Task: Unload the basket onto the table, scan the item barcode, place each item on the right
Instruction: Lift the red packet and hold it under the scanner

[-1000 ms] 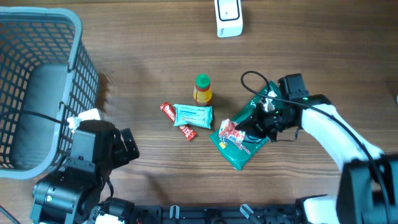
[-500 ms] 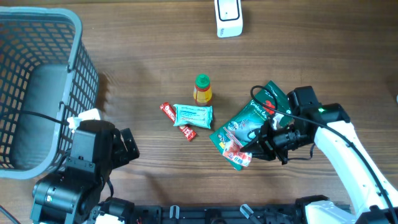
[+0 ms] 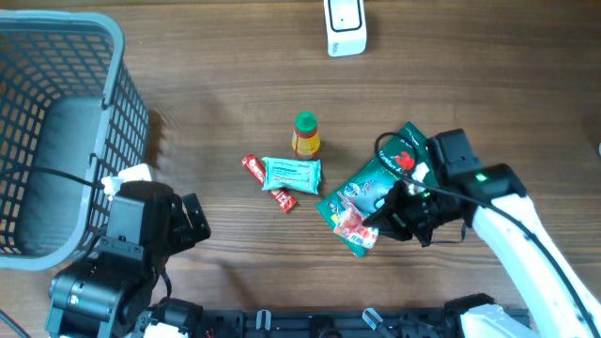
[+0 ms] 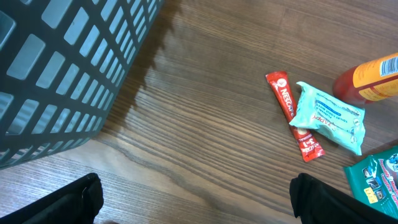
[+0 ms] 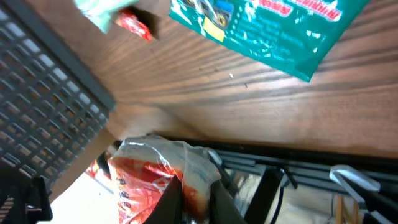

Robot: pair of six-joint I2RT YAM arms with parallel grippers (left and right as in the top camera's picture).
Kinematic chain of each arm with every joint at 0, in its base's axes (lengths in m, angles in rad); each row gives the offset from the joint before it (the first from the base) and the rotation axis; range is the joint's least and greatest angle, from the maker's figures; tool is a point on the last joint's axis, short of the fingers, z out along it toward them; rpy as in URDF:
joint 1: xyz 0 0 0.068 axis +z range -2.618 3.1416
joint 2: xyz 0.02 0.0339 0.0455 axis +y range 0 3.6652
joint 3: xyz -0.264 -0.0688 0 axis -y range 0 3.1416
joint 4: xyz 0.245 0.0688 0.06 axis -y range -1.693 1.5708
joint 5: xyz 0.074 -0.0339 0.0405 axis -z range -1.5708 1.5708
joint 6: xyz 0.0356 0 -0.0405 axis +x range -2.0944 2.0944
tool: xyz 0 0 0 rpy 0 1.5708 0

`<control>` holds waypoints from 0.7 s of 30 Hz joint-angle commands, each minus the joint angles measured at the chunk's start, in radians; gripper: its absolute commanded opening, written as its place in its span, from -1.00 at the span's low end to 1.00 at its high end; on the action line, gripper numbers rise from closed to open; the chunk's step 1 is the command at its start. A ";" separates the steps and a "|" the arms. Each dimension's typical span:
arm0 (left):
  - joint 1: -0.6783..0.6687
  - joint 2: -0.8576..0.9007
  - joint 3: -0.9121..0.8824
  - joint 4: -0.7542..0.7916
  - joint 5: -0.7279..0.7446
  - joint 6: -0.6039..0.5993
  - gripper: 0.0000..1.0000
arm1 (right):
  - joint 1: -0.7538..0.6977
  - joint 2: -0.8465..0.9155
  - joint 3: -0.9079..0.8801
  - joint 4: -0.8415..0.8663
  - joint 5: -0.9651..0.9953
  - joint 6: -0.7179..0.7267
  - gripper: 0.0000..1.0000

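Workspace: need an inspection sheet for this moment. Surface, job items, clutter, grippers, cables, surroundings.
Surface: wooden table, no spills seen.
Job's things: red-and-clear snack packet, lifted in the right gripper; white scanner at the far edge.
Clutter: green pouch; orange bottle, green cap, upright; teal packet lying across a red Nescafe stick.
Grippers: right shut on the snack packet; left gripper open, empty.
Cables: black cable looping over the green pouch.
Surroundings: grey mesh basket at the left.
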 commanded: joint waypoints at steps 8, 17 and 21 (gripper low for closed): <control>0.005 -0.001 0.000 0.000 0.005 0.015 1.00 | 0.004 -0.465 0.012 0.166 0.634 0.043 -0.86; 0.005 -0.001 0.000 0.000 0.005 0.015 1.00 | 0.004 -0.407 0.011 0.684 0.862 -0.044 -0.91; 0.005 -0.001 0.000 0.000 0.005 0.015 1.00 | 0.004 -0.241 0.011 0.873 0.859 -0.153 -0.91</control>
